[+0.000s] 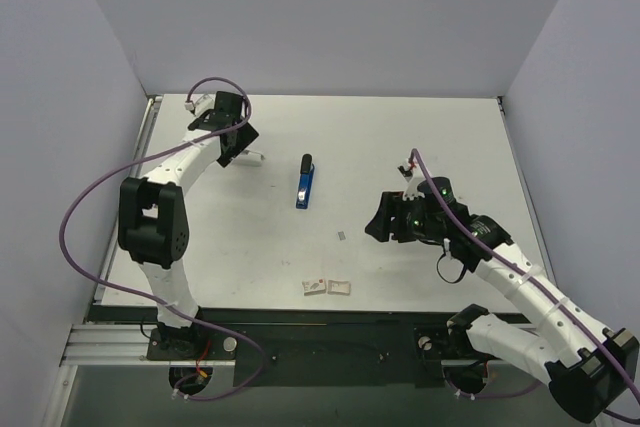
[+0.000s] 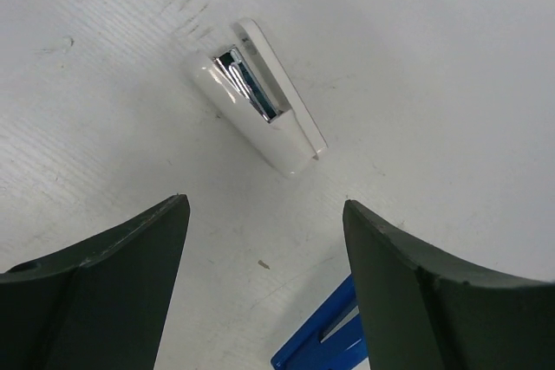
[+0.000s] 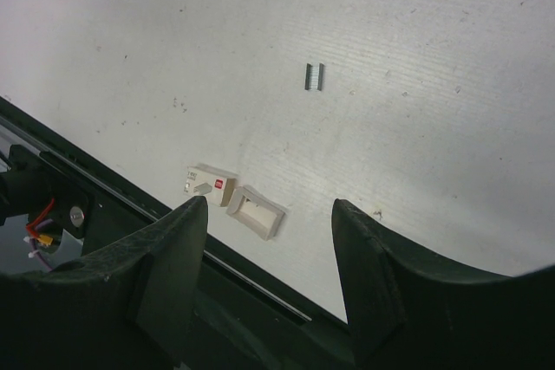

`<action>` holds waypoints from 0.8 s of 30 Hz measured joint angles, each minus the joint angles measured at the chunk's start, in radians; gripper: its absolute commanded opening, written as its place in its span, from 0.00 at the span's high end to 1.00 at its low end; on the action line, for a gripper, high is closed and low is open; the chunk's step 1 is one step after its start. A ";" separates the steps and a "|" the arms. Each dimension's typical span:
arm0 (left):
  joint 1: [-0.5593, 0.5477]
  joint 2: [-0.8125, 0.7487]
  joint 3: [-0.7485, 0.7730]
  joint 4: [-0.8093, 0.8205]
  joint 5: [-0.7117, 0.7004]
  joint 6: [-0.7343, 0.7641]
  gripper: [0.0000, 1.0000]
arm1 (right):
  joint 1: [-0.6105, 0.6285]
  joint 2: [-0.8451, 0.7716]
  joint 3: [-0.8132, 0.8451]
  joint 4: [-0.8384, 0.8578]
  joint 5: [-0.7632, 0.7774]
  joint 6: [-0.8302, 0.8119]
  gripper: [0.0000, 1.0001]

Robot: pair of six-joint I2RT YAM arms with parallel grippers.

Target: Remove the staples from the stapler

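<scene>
Left hand (image 2: 262,205) spread wide, right hand (image 3: 269,204) part open, gripping nothing

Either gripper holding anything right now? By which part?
Nothing held. Left gripper and right gripper are both open and empty; the stapler lies ungripped.

A: How much of the stapler (image 2: 303,351) do you see from the left wrist?
B: Only a blue corner, cut off at 6 o'clock. From the right wrist, a sliver at 12 o'clock.
A: The red label on the small box (image 3: 208,181)?
B: Too small for you to read.
</scene>
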 measured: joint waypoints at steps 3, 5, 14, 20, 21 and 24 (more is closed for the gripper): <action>0.016 0.021 0.008 -0.033 -0.014 -0.053 0.18 | 0.000 0.005 0.000 0.000 0.000 0.000 0.46; 0.024 0.042 0.013 -0.045 -0.014 -0.080 0.18 | 0.000 0.009 0.000 0.000 0.000 0.000 0.46; 0.043 0.091 0.013 -0.059 -0.012 -0.150 0.18 | 0.000 0.027 0.000 0.000 0.000 -0.004 0.46; 0.066 0.125 0.013 -0.059 -0.003 -0.186 0.18 | 0.000 0.041 0.000 0.000 0.001 -0.008 0.45; 0.070 0.133 0.014 -0.058 -0.001 -0.191 0.18 | 0.000 0.045 0.000 0.000 0.001 -0.008 0.45; 0.077 0.154 0.014 -0.055 0.007 -0.210 0.18 | 0.000 0.053 0.000 0.001 0.001 -0.011 0.45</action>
